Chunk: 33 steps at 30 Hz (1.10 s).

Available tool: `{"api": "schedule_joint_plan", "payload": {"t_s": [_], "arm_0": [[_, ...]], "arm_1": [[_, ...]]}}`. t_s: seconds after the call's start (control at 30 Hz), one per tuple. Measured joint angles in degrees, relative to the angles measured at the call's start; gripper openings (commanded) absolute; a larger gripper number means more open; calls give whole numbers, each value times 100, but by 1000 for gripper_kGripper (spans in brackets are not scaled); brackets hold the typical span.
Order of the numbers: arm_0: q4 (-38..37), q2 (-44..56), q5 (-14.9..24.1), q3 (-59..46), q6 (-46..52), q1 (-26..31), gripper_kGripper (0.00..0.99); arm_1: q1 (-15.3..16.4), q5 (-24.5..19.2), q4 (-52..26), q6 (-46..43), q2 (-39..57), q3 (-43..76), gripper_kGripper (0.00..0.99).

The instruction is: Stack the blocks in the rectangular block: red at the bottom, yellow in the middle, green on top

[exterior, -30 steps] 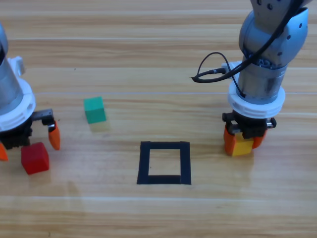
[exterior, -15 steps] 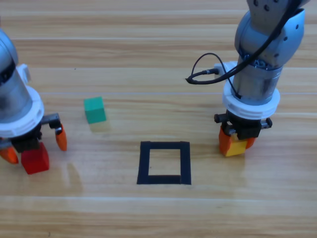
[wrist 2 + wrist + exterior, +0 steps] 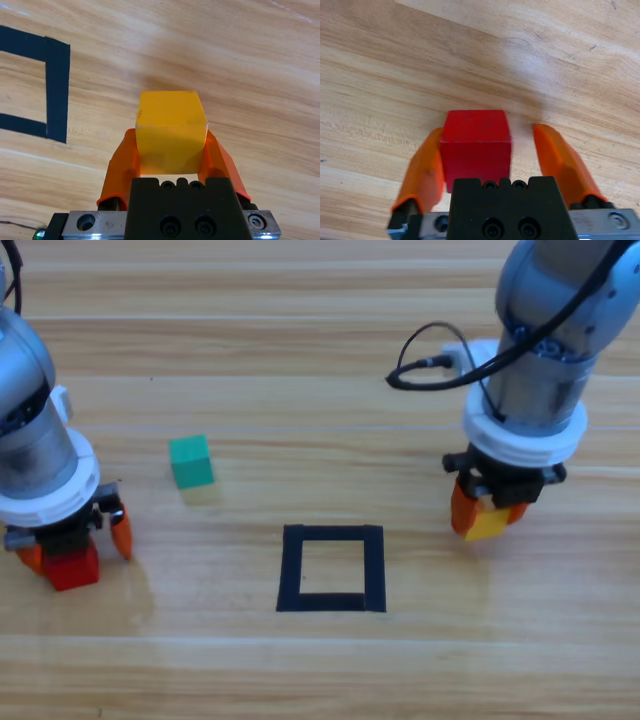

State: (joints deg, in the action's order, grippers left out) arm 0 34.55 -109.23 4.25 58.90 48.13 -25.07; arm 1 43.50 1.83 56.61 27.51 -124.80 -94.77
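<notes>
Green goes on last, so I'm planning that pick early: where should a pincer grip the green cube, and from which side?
Probably from straight above, closing on two opposite upright faces of the green cube. It sits flat on the table, turned slightly against the wood grain, so the wrist should turn to match. Nothing stands close to it, so either pair of faces looks open. The left pincer is nearer.

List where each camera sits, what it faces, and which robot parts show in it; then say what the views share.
High view: above the table, looking down on both arms, the green cube and the tape square.
Left wrist view: on the left arm, looking along the open left gripper round the red cube.
Right wrist view: on the right arm; right gripper clamps the yellow cube.
Shared: high and right wrist views both show the tape square.
</notes>
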Motion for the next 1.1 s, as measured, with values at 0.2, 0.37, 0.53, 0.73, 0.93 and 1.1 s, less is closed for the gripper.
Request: {"api": "schedule_joint_plan", "payload": {"t_s": [0.2, 0.37, 0.53, 0.73, 0.93, 1.1], "arm_0": [[-19, -4, -1, 3, -276, 56, 161], [632, -6, 20, 337, -626, 56, 0], [1465, -15, 67, 1396, -859, -90, 0], [2240, -260, 67, 2869, -893, -846, 0], [2527, -923, 17, 3627, -665, -1656, 0], [2703, -1438, -129, 4070, -483, -2282, 0]], "arm_1": [[24, -33, 0, -4, 309, 15, 0], [27, -39, -1, -4, 308, 45, 0], [27, -40, -1, -4, 308, 53, 0], [35, -67, -1, -4, 309, 106, 0], [36, -78, -1, -4, 309, 107, 0], [36, -81, -1, -4, 309, 107, 0]]}}
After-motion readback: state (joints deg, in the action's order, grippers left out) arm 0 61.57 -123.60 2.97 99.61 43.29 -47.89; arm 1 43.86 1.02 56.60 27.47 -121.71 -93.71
